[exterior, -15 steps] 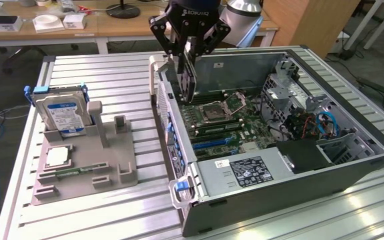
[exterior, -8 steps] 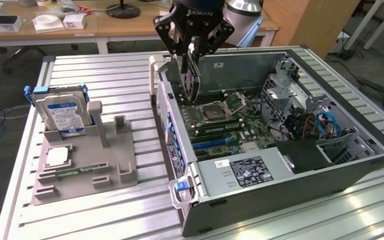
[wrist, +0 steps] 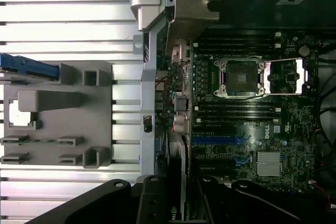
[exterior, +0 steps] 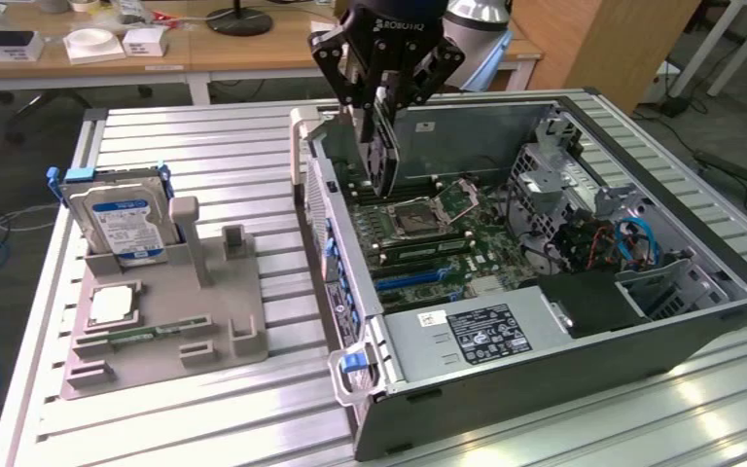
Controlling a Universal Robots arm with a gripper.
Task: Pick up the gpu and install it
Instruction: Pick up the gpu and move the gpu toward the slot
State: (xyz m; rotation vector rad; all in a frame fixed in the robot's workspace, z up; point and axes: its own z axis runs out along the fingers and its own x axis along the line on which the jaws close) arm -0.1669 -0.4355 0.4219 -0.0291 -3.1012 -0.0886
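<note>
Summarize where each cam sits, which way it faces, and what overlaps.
Exterior view: off the arm, raised, angled down at the open case; shows the gripper clamping the gpu.
Wrist view: on the wrist, facing straight down at the motherboard; shows the gripper's dark fingers.
Shared: motherboard, CPU socket, gray parts tray.

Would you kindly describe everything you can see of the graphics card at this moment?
The graphics card hangs upright, clamped between the jaws of the gripper. It looks thin, flat and dark, seen nearly edge-on. It is over the open computer case, near its rear wall, above the green board. Whether its lower edge touches anything I cannot tell.
</note>
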